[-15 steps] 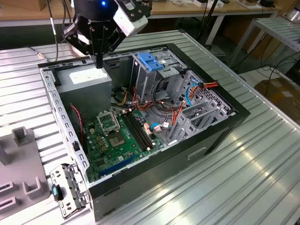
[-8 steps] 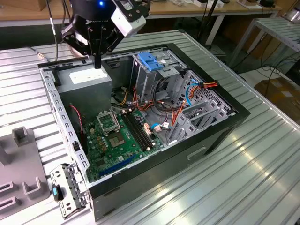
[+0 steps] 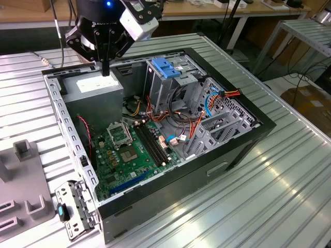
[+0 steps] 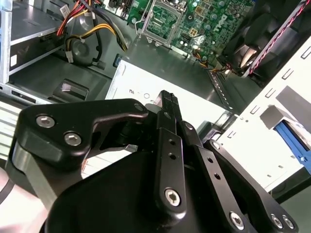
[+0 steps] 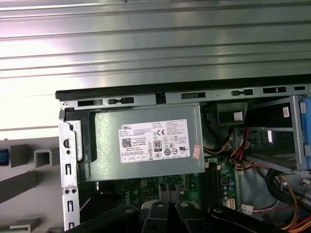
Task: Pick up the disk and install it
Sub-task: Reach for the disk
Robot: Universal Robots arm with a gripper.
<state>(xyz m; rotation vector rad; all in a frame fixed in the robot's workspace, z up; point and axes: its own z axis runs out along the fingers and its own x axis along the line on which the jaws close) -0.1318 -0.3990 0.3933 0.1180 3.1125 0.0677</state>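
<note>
**Clenched end effector low over the power supply: a strike is risked**

In the exterior view, the end effector [image 3: 106, 68] is held just above the power supply [image 3: 95, 89], at the far corner of the open case [image 3: 62, 121] on the exterior view's left. The case is carried on the bench [image 3: 274, 196]. The drive cage [image 3: 166, 72] is set well apart, toward the exterior view's right, with cables [image 3: 155, 111] bunched near it. If the arm is lowered here, the housing is likely to be struck.

In the second wrist view, the fingers [image 4: 168, 104] are seen clenched together with nothing gripped. Where the disk lies cannot be told, so it is judged not yet picked up. With the fingers clenched so, no disk can be taken.

In the first wrist view, the power supply [image 5: 146, 138] is seen against the case wall. Loose cables [image 5: 241, 143] could be snagged on a crossing toward the cage.
</note>
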